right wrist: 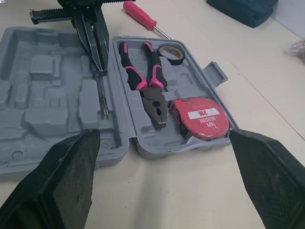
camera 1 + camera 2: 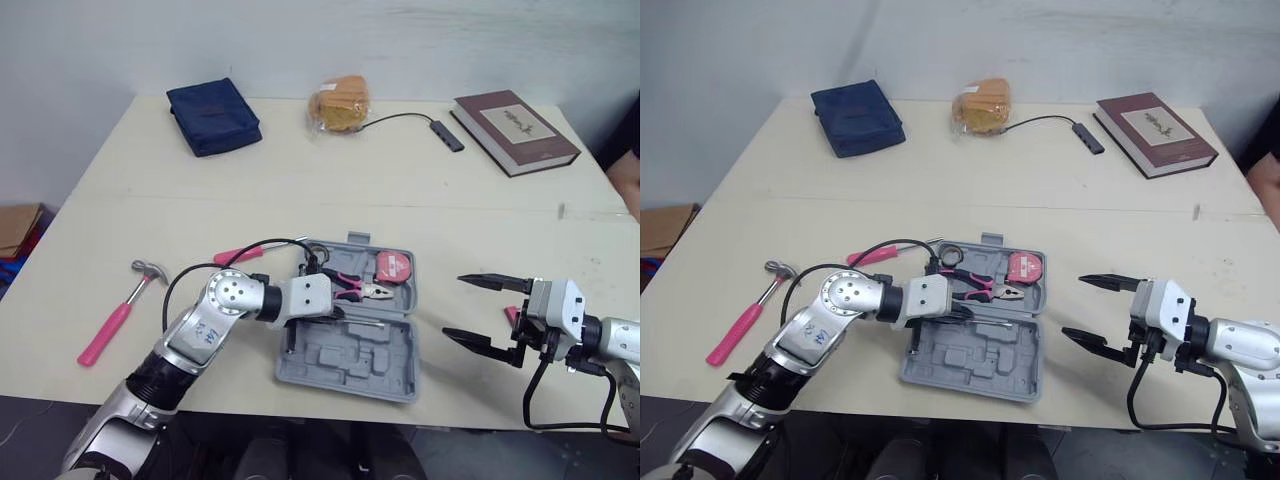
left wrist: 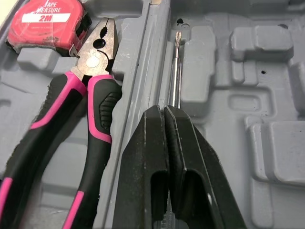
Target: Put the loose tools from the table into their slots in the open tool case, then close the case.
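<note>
The left gripper (image 3: pixel 165 112) is pressed shut, pinching a thin metal rod (image 3: pixel 176 71). The rod is in the gray tool case (image 2: pixel 345 365), low in the middle of the frame, just beside the fold. It lies flat along the fold, and its tip points to the right of the frame. It looks light, stiff and smooth, so it may slip. Holding it near the back end seems best. The pliers (image 2: pixel 355 290) sit just above it. The right gripper (image 2: pixel 453 306) is spread wide at the lower right. A pink hammer (image 2: pixel 118 318) waits on the table (image 2: pixel 400 180) at the left.
</note>
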`<state>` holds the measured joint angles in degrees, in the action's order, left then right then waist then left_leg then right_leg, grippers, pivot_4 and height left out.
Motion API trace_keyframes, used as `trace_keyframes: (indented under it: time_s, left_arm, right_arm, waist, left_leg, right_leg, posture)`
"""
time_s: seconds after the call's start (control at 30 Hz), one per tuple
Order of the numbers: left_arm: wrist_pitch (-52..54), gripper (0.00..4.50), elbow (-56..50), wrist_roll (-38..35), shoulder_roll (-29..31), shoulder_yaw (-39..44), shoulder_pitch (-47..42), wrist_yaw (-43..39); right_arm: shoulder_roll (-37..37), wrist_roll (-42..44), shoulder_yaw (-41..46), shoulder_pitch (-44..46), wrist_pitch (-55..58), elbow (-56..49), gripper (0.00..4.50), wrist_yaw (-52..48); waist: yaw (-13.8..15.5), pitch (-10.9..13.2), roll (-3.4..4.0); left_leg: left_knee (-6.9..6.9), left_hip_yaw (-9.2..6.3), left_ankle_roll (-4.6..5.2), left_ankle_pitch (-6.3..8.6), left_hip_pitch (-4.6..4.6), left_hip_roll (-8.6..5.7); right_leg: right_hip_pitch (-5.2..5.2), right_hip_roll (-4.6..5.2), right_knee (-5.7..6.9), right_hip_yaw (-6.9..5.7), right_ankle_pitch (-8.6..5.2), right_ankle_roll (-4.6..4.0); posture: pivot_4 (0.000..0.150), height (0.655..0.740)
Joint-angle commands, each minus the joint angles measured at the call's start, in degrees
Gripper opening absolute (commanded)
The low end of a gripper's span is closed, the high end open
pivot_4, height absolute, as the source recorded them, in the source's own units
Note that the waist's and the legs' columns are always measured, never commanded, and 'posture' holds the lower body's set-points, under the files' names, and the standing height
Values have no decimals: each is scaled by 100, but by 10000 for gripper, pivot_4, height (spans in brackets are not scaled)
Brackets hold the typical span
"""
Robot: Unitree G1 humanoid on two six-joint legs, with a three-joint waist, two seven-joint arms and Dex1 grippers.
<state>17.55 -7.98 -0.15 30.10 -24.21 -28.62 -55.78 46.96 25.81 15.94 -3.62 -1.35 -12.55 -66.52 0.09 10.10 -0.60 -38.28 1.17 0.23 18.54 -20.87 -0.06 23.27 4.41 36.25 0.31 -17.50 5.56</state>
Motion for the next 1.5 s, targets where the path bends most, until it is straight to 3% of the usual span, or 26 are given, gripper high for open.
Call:
trace_keyframes:
  time_s: [0.03, 0.17, 0.63, 0.77, 0.93, 1.17, 1.27, 1.37, 1.5]
  left_arm:
    - [101, 784, 333, 367, 111, -355, 139, -76]
    - [-353, 784, 497, 809, 324, -641, 125, -148]
    - [-521, 784, 900, 1026, 211, -801, 166, -105]
    - [-529, 784, 785, 460, -171, -301, 172, 72]
    - [-1326, 784, 625, -882, -461, 878, 82, -229]
    - [-1498, 784, 579, -1929, 173, 2031, 94, -903]
    - [-1241, 784, 607, -2215, 745, 2514, 348, -1163]
    - [-1282, 8774, 745, -2380, 1148, 3155, 709, -1107]
    - [-1596, 26953, 1595, -2264, 1866, 4609, 1471, -691]
  right_arm:
    - [-35, 17, 42, 11, -83, -41, 45000, 49]
    - [-58, -4, 37, 9, -117, -15, 45000, 58]
    - [-156, -94, -1, 91, -220, 118, 45000, 125]
    - [-188, -130, 34, 115, -256, 139, 45000, 167]
    - [-30, 103, 424, 34, -163, 187, 45000, 69]
    - [432, 183, 1129, -84, -252, 678, 45000, -262]
    - [623, 159, 1424, -165, -377, 996, 45000, -462]
    - [755, 115, 1724, -240, -556, 1391, 45000, -585]
    - [1032, -188, 2285, -233, -1104, 2510, 45000, -477]
  waist:
    - [0, 0, -1]
    - [-14, -8, -4]
    - [-12, -95, -2]
    - [-13, -98, 2]
    - [-13, -71, -7]
    - [-20, -34, 13]
    - [-45, -16, 14]
    - [-37, -11, 16]
    - [-59, 2, 6]
  left_leg:
    - [1, 0, 7, 4, 7, 0]
    - [24, -3, 16, 14, 77, 6]
    - [24, -6, 20, 17, 90, 9]
    - [57, -6, 26, 35, 170, 10]
    - [57, -11, 22, 37, 151, 16]
    - [56, -13, 9, 33, 118, 16]
    - [58, -12, 9, 33, 119, 17]
    - [74, -9, 8, 32, 124, 19]
    - [91, -4, 6, 31, 125, 19]
  right_leg:
    - [-8, 0, -2, 0, 0, 0]
    - [-88, -1, -34, -4, -2, -1]
    - [-106, 7, -39, -5, -3, -3]
    - [-188, 13, -72, -7, -7, -7]
    - [-162, 15, -72, -13, -7, -7]
    - [-129, 13, -68, -21, -7, -8]
    - [-130, 11, -69, -20, -7, -8]
    - [-128, 11, -73, -19, -10, -13]
    - [-117, 14, -76, -14, -11, -15]
  posture:
    - [1500, 7400]
    - [1500, 7400]
    - [1500, 7400]
    - [1500, 7400]
    - [1500, 7400]
    - [1500, 7400]
    - [1500, 7400]
    - [1500, 7400]
    - [1500, 7400]
